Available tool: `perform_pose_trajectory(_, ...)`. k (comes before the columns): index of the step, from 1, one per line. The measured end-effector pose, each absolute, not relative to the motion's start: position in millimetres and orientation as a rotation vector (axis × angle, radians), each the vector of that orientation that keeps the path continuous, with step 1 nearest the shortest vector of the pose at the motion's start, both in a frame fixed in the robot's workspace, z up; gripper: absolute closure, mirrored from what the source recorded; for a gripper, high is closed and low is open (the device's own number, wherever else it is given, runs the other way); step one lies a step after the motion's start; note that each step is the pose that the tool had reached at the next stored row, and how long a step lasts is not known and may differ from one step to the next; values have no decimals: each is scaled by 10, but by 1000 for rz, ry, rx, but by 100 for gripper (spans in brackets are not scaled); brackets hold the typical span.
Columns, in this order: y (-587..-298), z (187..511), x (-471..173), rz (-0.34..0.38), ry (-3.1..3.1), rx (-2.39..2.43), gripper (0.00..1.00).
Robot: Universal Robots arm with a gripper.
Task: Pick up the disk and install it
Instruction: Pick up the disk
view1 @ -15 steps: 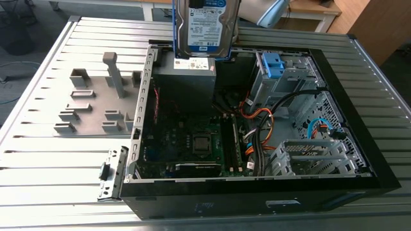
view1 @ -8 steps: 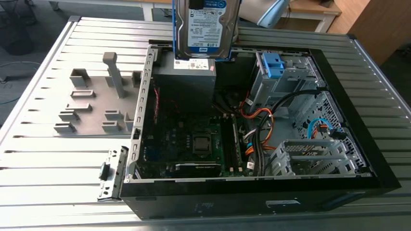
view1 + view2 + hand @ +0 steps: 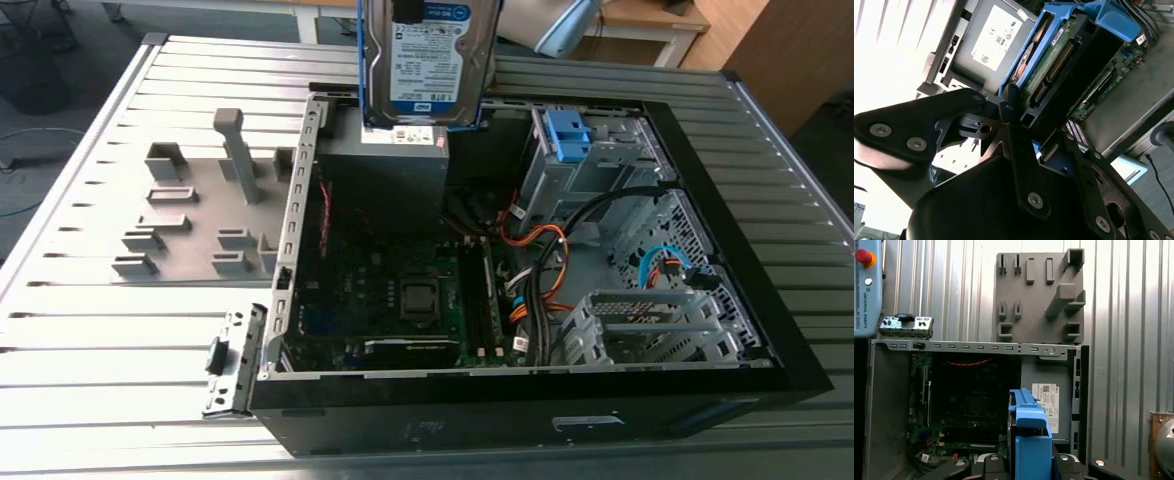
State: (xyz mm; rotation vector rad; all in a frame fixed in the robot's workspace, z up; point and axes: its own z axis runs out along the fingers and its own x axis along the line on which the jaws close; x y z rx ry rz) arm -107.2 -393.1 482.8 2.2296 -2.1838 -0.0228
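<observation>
We see the disk [image 3: 427, 60] hanging upright, label facing us, above the open case [image 3: 534, 420], just over the grey power supply [image 3: 387, 175]. A blue bracket [image 3: 566, 135] sits in the bay [image 3: 607, 165]; a grey fixture [image 3: 187, 215] lies at the exterior view's left on the table [image 3: 80, 350].

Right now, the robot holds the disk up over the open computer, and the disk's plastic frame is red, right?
No, the frame around the disk is blue, not red; the first wrist view shows it. The disk is indeed held up over the open computer.
</observation>
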Motion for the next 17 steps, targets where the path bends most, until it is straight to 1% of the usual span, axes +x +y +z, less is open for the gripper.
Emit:
perform_pose_trajectory(6, -4042, 4819, -1072, -25, -2185, 2231, 64)
perform_pose_trajectory(12, -4121, 4806, -1072, -56, -2202, 2242, 64)
perform_pose_trajectory(17, -4233, 4792, -1072, -61, -2208, 2240, 64)
